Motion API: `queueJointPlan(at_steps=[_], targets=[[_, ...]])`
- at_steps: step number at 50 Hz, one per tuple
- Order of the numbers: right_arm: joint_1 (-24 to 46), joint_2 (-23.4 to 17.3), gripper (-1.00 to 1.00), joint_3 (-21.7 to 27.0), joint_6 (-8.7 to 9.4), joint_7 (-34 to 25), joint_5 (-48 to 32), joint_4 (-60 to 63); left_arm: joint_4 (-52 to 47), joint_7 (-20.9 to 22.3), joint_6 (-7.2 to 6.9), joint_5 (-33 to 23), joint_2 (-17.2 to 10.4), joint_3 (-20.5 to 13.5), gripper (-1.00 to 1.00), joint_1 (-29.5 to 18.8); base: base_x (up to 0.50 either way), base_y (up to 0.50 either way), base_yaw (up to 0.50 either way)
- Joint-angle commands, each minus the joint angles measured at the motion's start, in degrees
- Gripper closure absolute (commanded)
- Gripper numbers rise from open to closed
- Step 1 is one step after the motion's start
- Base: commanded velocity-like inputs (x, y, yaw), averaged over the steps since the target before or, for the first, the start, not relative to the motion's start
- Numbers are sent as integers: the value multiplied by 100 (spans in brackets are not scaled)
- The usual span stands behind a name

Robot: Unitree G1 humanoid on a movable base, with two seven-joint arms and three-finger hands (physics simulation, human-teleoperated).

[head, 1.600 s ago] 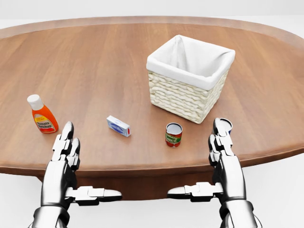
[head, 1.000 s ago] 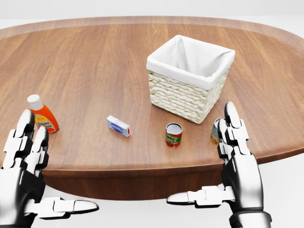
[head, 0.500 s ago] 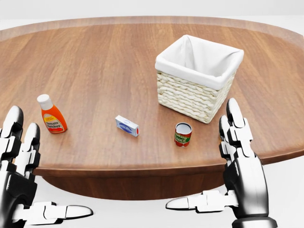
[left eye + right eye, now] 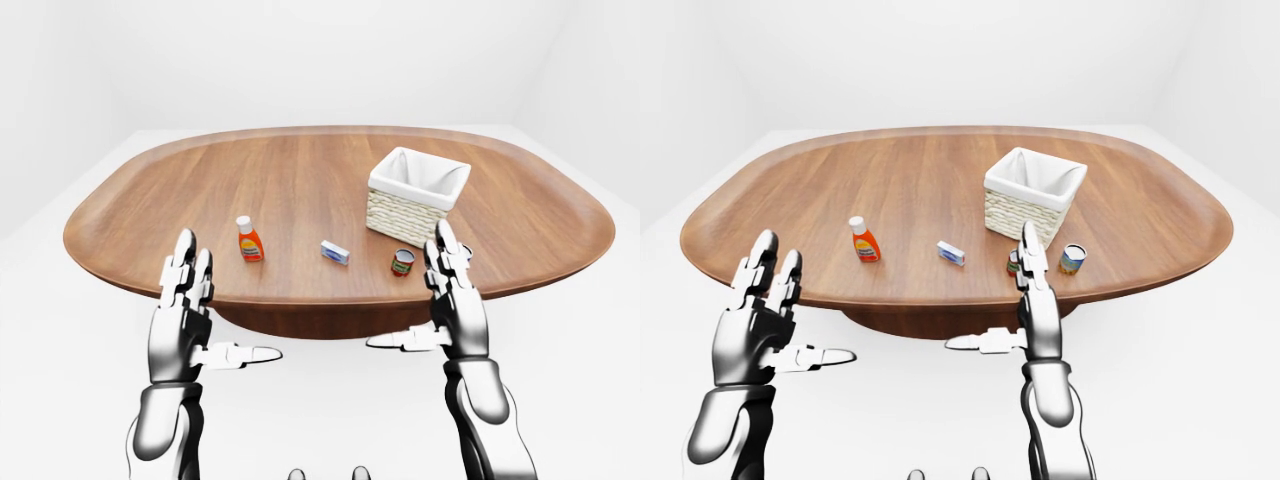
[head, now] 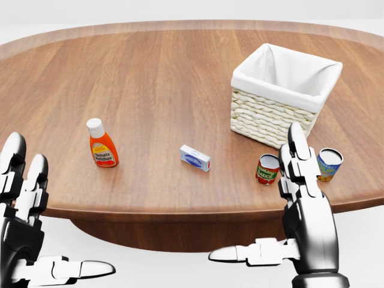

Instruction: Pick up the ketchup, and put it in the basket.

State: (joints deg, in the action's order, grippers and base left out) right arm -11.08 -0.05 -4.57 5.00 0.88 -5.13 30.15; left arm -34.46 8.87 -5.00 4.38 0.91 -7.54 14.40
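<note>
White walls and a pale floor surround the oval wooden table (image 5: 150, 78), and both hands hang short of its near rim, over the floor. On the left hand (image 5: 24, 234) the fingers (image 5: 13, 157) stand straight and apart, the thumb stretched sideways toward the middle of the head view, with nothing between them. The right hand (image 5: 303, 225) mirrors it: fingers (image 5: 298, 147) upright and spread, thumb pointing left, holding nothing. Just past the right fingertips in the head view a red-labelled can (image 5: 267, 169) stands on the table, and a blue-and-yellow can (image 5: 329, 164) stands to its right, the two apart from each other. Above them in that view sits the basket (image 5: 282, 117), woven and pale with a white cloth lining, upright and open at the top. Left of the red can lies a small blue-and-white box (image 5: 195, 158), flat on the wood. The ketchup (image 5: 102, 144), an orange bottle with a white cap, stands upright farther left, well apart from the basket and clear of the left hand, nearer that hand than the right one.
</note>
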Motion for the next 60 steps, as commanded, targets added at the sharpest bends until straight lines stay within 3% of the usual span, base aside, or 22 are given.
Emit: queueJointPlan(at_steps=[1,26,60], targets=[[71,20,-100,38,0,95,43,-1,-63,-10,0,71,-5,-31,-100,-52,0,0,0],[-16,-23,-100,-95,0,24,-44,119,-158,-29,0,198,18,-176,-100,-60,44,0,0],[-33,-19,-100,-80,0,7,-13,139,-149,-13,0,110,27,-114,-100,-18,50,0,0]])
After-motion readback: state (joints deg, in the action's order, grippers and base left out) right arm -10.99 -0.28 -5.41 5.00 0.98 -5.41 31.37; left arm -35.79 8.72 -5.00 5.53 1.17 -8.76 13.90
